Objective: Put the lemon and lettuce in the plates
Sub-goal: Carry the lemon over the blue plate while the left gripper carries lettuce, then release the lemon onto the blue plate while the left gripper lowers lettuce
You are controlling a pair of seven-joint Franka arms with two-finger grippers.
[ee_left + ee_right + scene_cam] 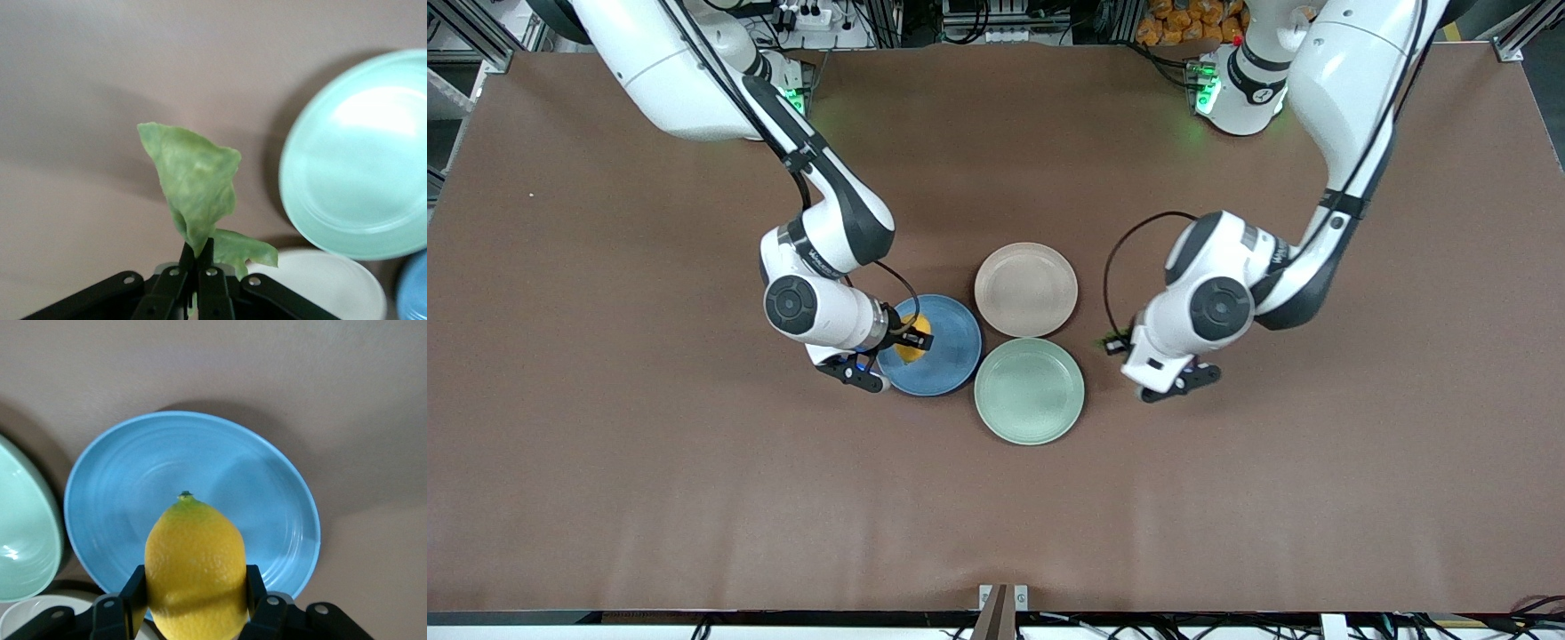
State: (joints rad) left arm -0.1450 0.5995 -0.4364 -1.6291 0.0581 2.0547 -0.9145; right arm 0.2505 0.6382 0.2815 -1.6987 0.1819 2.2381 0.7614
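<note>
My right gripper [911,340] is shut on the yellow lemon [913,342] and holds it over the blue plate [951,356]. The right wrist view shows the lemon [195,567] clamped between the fingers [133,590], with the blue plate [133,473] beneath. My left gripper [197,250] is shut on the stem end of the green wrinkly lettuce leaf [193,180], which hangs over bare table beside the plates, toward the left arm's end. In the front view the left hand [1165,356] hides most of the leaf. The beige-pink plate [1025,289] is empty.
A pale mint-green plate [1029,389] lies empty, nearer to the front camera than the beige-pink plate and beside the blue plate. It also shows in the left wrist view [360,153] and the right wrist view [20,533]. The brown table [694,498] spreads around the plates.
</note>
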